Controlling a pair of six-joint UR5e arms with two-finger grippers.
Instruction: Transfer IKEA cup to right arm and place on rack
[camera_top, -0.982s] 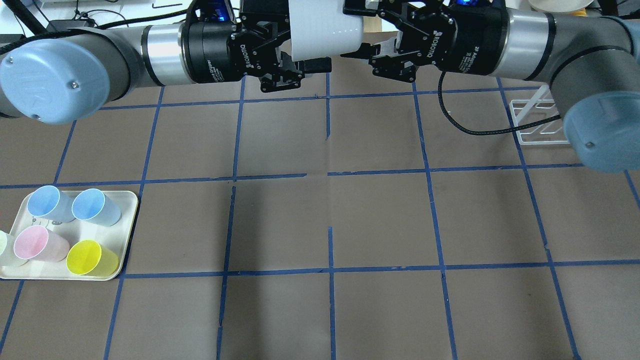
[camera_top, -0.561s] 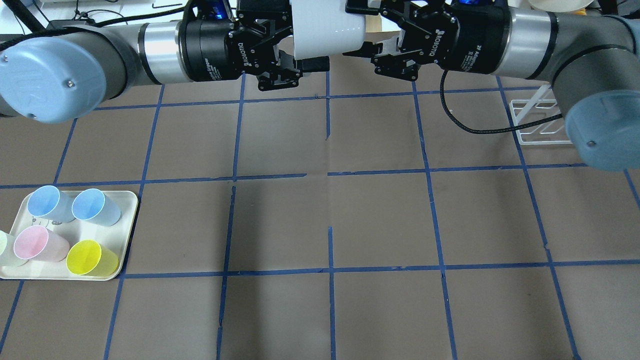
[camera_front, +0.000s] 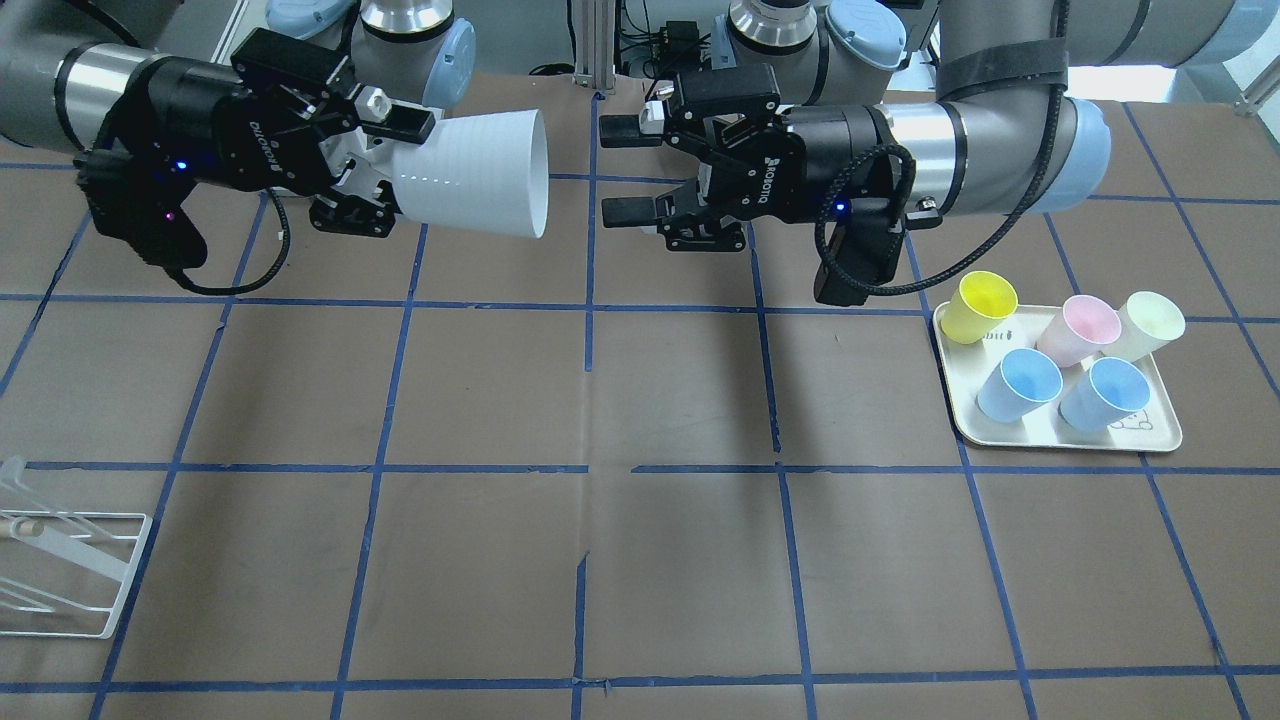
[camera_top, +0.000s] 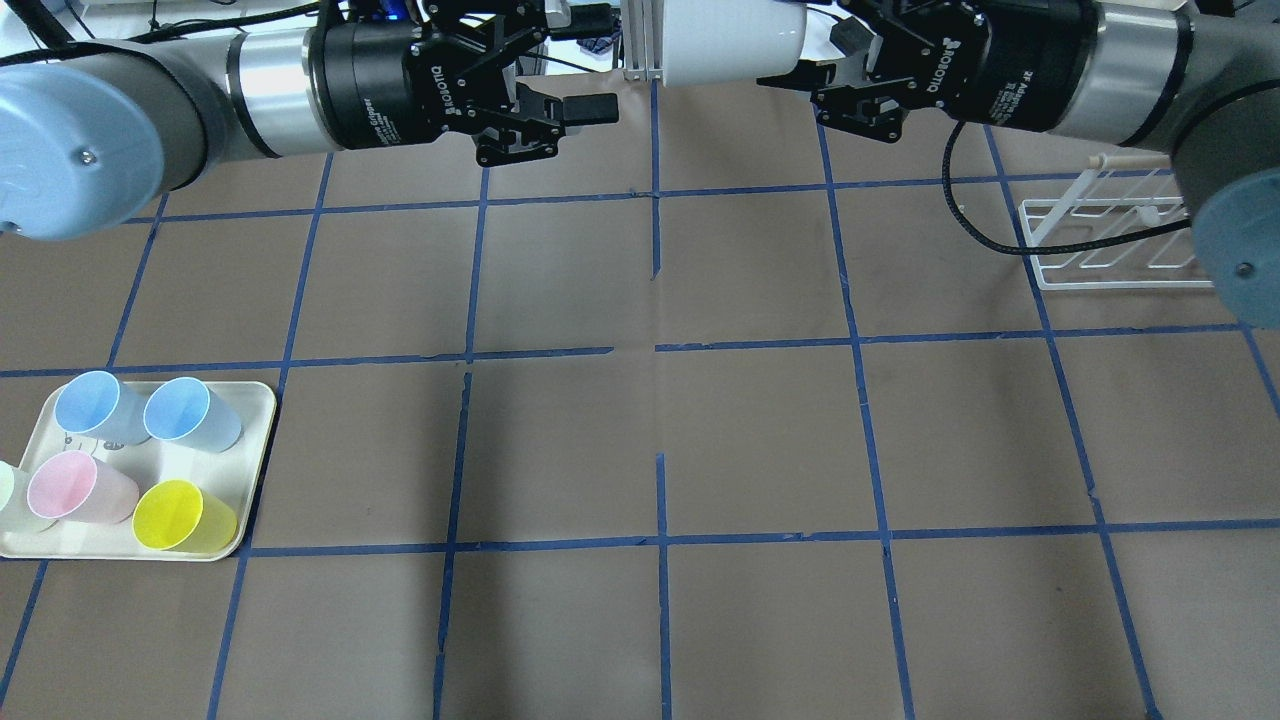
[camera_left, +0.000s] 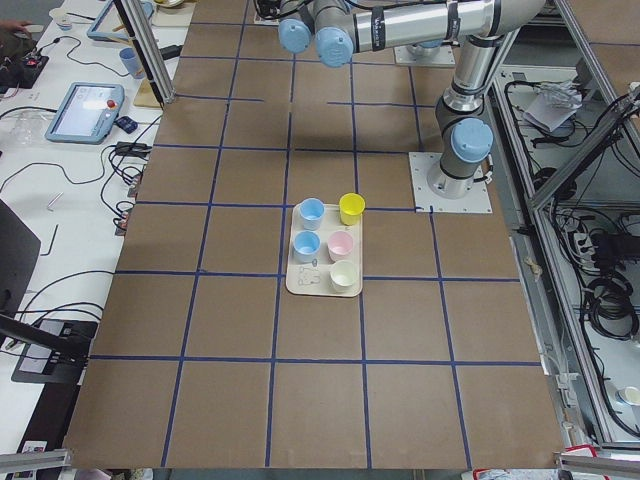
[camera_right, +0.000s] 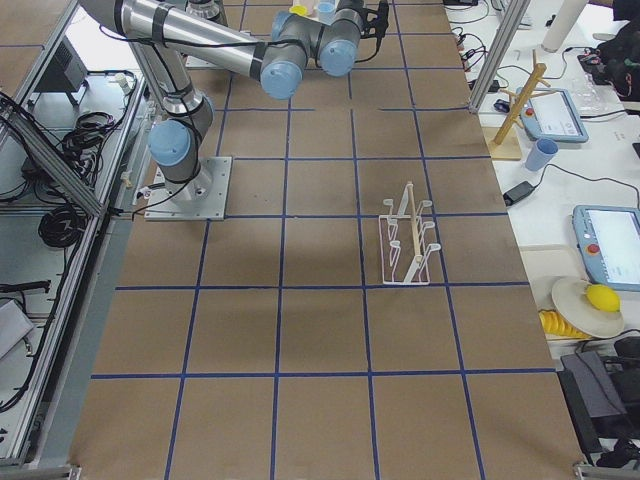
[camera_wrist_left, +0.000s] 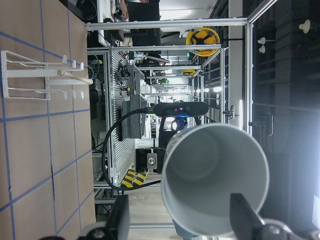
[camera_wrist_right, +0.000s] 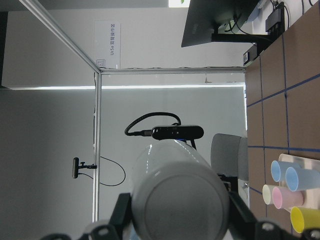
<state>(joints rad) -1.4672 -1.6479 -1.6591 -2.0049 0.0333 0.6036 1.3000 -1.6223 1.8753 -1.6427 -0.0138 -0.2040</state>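
Observation:
The pale grey IKEA cup (camera_front: 470, 175) lies sideways in the air over the far middle of the table, its mouth toward my left gripper. My right gripper (camera_front: 385, 168) is shut on the cup's base end, as the overhead view (camera_top: 805, 48) and the right wrist view (camera_wrist_right: 180, 215) also show. The cup (camera_top: 720, 40) shows its base (camera_wrist_right: 180, 195) to the right wrist camera. My left gripper (camera_front: 618, 170) is open and empty, a short gap away from the cup's rim (camera_wrist_left: 215, 180). The white wire rack (camera_top: 1100, 240) stands at the table's right side, below the right forearm.
A cream tray (camera_top: 255, 470) at the near left holds two light blue cups (camera_top: 150, 415), a pink one, a yellow one (camera_top: 185, 515) and a cream one. A black cable (camera_top: 975, 225) loops down from the right wrist. The rack also shows in the front view (camera_front: 60, 570).
The two grippers have drawn apart. The left gripper has let go of the cup and moved back left. The right gripper has carried the cup to the right and farther back.

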